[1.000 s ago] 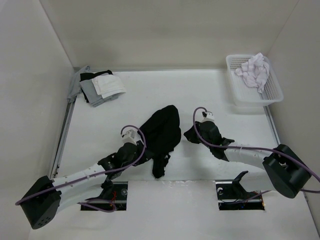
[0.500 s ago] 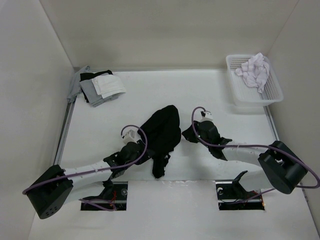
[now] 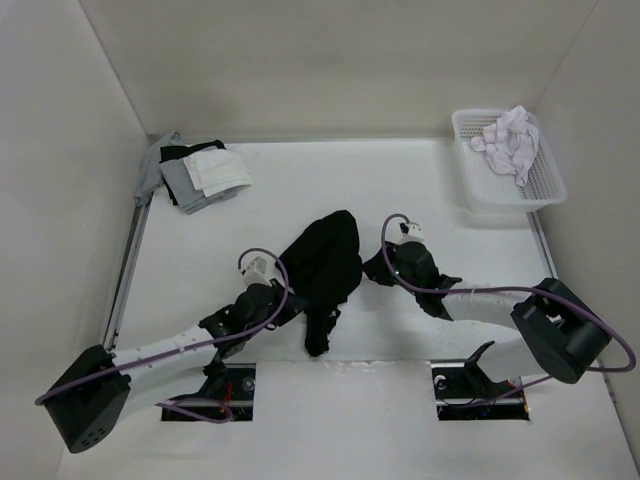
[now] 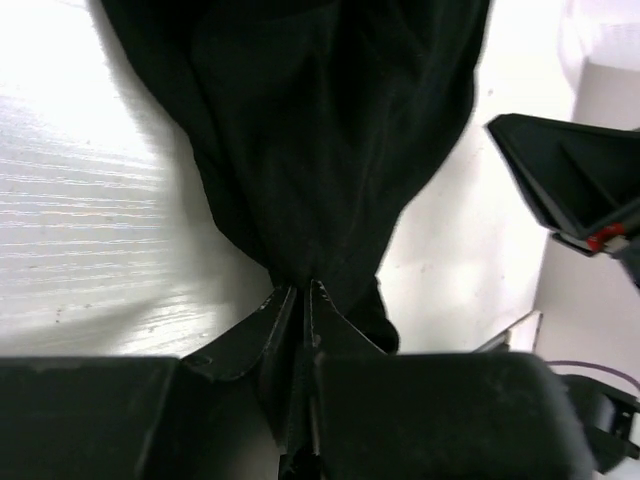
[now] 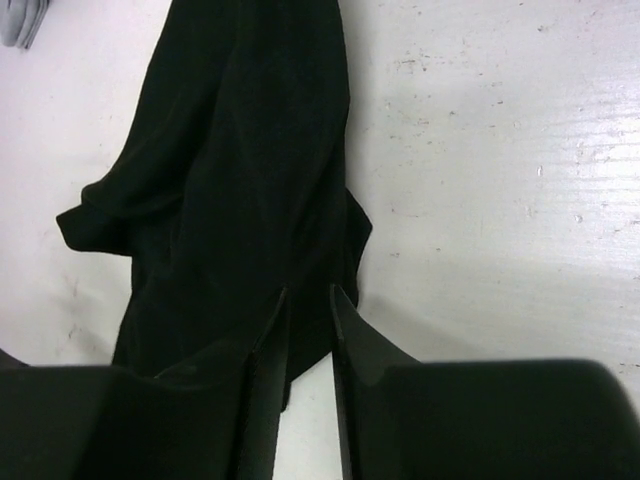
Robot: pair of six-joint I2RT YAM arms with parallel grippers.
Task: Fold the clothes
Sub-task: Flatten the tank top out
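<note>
My left fingers (image 4: 268, 318) are pinched together on a gathered edge of the black garment (image 4: 320, 130), and the cloth funnels straight into the tips. My right fingers (image 5: 352, 345) stand a little apart at the garment's other side. Bare tabletop (image 5: 500, 200) shows low in the gap, so I judge they clamp nothing.

The garment lies bunched in a long heap mid-tabletop, between my two arms. I take this as the opening step: getting hold so the heap can be spread flat before any fold. Next, I think, the right side needs its own pinch on an edge or corner. Then both arms must draw apart and lift enough to open the cloth rather than bunch it tighter.

The wrist views show the grips, which the top view hides under my wrists. Only the top view shows the whole heap, the pile (image 3: 200, 172) at far left and the basket (image 3: 478, 200) at far right, both well apart from it.
</note>
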